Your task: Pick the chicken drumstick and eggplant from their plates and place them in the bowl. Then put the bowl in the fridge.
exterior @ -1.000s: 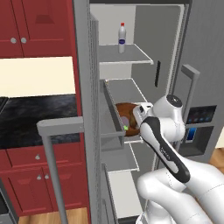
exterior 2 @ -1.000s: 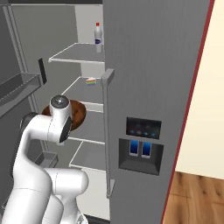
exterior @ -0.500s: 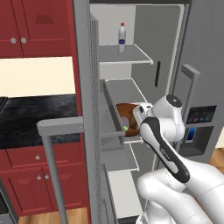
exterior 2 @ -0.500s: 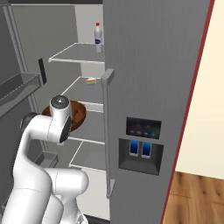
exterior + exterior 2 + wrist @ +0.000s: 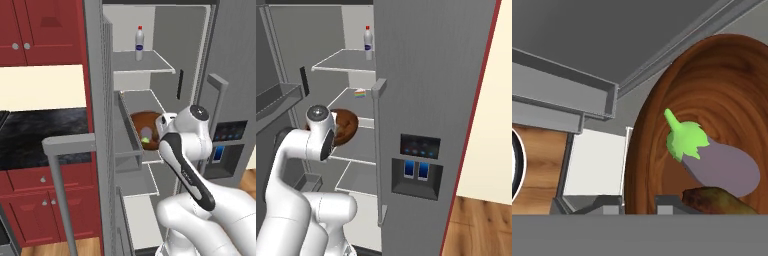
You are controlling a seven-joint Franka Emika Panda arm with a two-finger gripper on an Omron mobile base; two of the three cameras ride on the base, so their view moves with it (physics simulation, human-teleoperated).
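Fridge (image 5: 100, 75) open. Bowl (image 5: 145, 127) sits at the middle shelf (image 5: 142, 100), holding eggplant (image 5: 722, 162) and chicken drumstick (image 5: 717, 201). End effector (image 5: 639, 202) pinches the bowl rim between its fingers. White bottle (image 5: 139, 43) stands on the top shelf.

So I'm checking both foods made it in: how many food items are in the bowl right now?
2. In the hand view, the eggplant lies in the bowl, and the chicken drumstick sits just beside it at the picture's lower edge. Part of the bowl is out of frame.
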